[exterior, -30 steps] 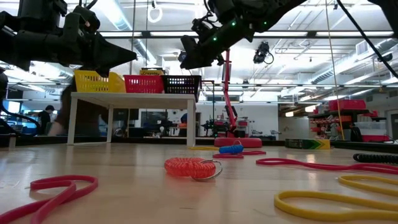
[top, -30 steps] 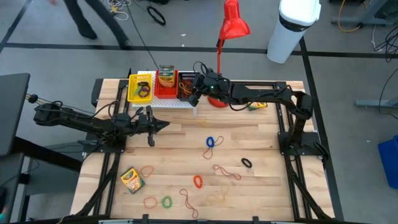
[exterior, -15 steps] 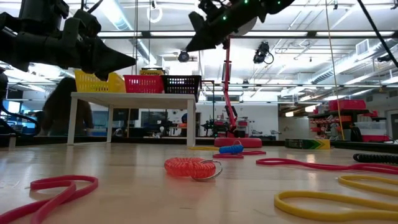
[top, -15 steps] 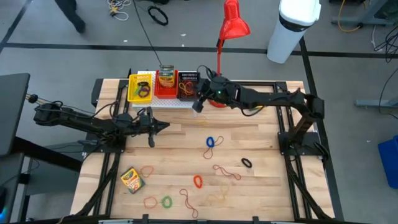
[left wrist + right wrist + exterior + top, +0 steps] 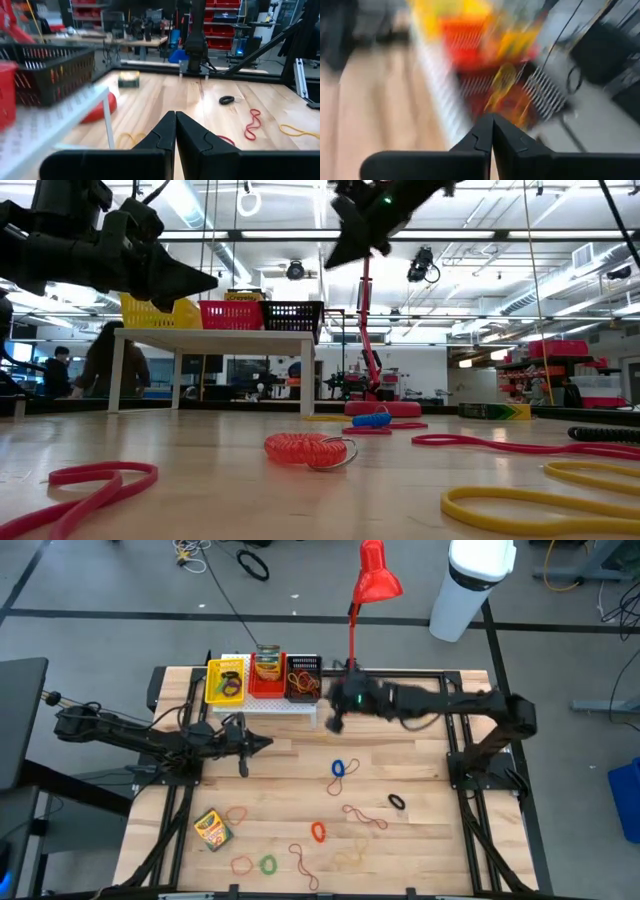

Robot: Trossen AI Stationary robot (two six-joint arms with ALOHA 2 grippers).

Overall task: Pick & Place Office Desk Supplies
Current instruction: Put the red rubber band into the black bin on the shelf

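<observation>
Right tool [image 5: 334, 724] now pinched shut, empty, pulled off the black basket [image 5: 302, 677] toward 4 o'clock: drop done. Left tool [image 5: 262, 743] shut, idle.

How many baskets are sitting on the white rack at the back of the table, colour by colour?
yellow basket: 1
red basket: 1
black basket: 1
Total: 3
</observation>
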